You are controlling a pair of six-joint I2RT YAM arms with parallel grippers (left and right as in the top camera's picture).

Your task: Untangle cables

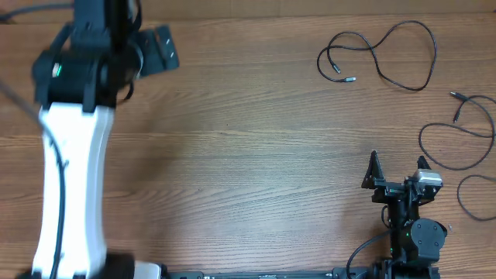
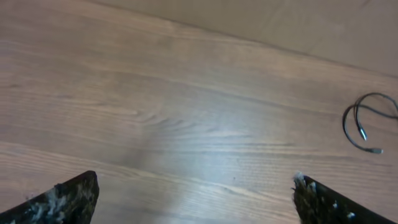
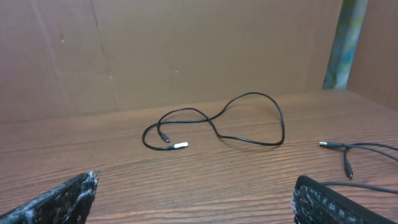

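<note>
Spread wide and empty, left fingers (image 2: 68,199) and right fingers (image 3: 62,202) hover over the tabletop (image 1: 256,155); the cables (image 1: 387,54) lie apart, seemingly little left to untangle.

Right-hand cable (image 1: 421,139) cut by frame edge (overhead), rest unseen

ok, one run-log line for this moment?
left end effector open, empty; right end effector open, empty; thin black looped cable apart from second thin black cable
</note>
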